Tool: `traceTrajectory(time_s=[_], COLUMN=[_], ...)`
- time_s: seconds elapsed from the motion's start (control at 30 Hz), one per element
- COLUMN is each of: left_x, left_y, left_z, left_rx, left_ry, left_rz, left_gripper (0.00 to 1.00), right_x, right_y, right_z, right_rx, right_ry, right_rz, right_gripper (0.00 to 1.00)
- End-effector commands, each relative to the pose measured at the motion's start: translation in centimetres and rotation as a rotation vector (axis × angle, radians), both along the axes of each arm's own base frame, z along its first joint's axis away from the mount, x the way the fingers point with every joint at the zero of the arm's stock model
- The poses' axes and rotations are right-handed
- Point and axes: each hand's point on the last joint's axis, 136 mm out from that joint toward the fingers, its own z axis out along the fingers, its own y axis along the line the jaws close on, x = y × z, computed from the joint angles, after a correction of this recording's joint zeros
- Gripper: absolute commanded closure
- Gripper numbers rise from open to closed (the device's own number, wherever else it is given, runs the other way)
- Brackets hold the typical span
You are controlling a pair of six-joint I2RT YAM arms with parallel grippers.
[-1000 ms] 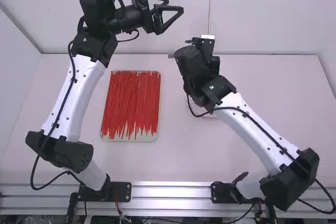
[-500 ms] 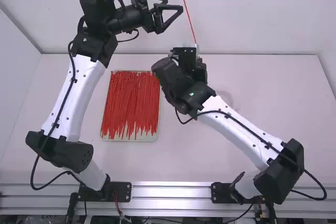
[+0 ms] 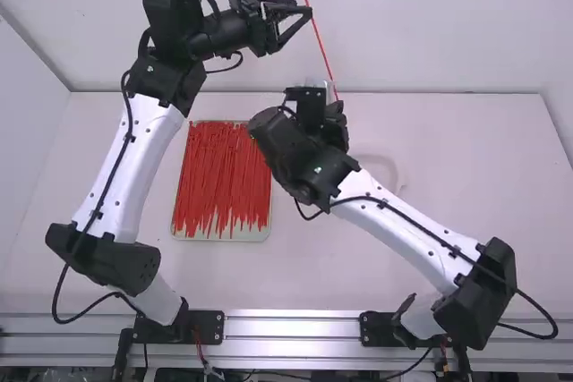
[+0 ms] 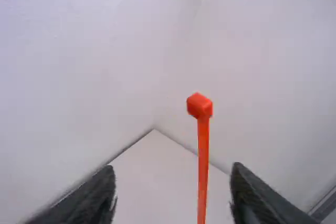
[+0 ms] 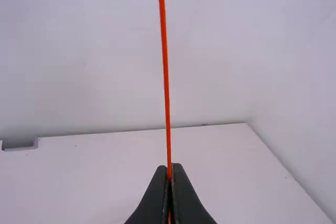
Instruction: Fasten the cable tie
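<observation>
Red cable tie (image 3: 318, 38) is pinched at its lower end in your right gripper (image 3: 331, 94), and it sticks up off the table (image 3: 466, 158) on a slant, leaning toward the left arm's side; from the right wrist camera the right gripper (image 5: 169, 169) has both fingers (image 5: 184, 198) clamped tight on the strap, and the cable tie (image 5: 164, 77) runs straight up out of them against the white wall; your left gripper (image 3: 302, 14) is up high above the back edge of the table, right at the tie's top end; in the left wrist view that left gripper (image 4: 172, 182) is spread wide, one finger (image 4: 97, 198) off to each side, with the cable tie (image 4: 202, 156) and its square head rising in the gap and touching neither; honestly I can't tell from the high view whether the head sits properly between those fingers or just in front of them; over by the left arm there's a tray (image 3: 219, 237) on the table with a pile of spare red ties (image 3: 224, 176) lying flat on it, well apart from the tie you're holding.
</observation>
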Motion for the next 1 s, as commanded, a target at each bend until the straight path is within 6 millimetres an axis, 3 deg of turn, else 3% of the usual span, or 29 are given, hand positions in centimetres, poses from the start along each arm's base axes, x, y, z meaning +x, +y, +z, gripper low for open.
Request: traceTrajectory(time_s=[0.0,0.2,0.3,0.5,0.6,0.87,0.97], left_x=[-0.5,-0.5,-0.4,0.0,0.0,0.0,0.0], left_y=[0.0,0.0,0.0,0.3,0.3,0.3,0.3], left_z=[1.1,1.2,1.3,1.4,1.4,1.5,1.5], left_rx=[-0.012,-0.014,-0.016,-0.031,-0.031,-0.028,-0.027], left_ry=[-0.023,-0.024,-0.029,-0.015,-0.014,-0.027,-0.025], left_rz=[0.002,0.002,0.006,0.033,0.035,0.034,0.031], left_gripper=[0.48,0.56,0.73,0.85,0.98,0.98,0.98], right_x=[0.0,-0.2,-0.6,-0.6,-0.6,-0.4,0.0], right_y=[0.2,0.5,1.2,1.3,1.3,1.9,2.1], right_z=[1.0,1.0,1.0,1.0,1.0,0.5,0.1], right_rx=[0.013,0.014,0.013,0.013,0.014,0.036,0.046], right_ry=[-0.028,-0.027,-0.028,-0.028,-0.026,-0.005,0.021], right_rz=[-0.012,-0.002,0.017,0.019,0.021,0.055,0.081], right_gripper=[1.00,1.00,1.00,1.00,1.00,1.00,0.86])
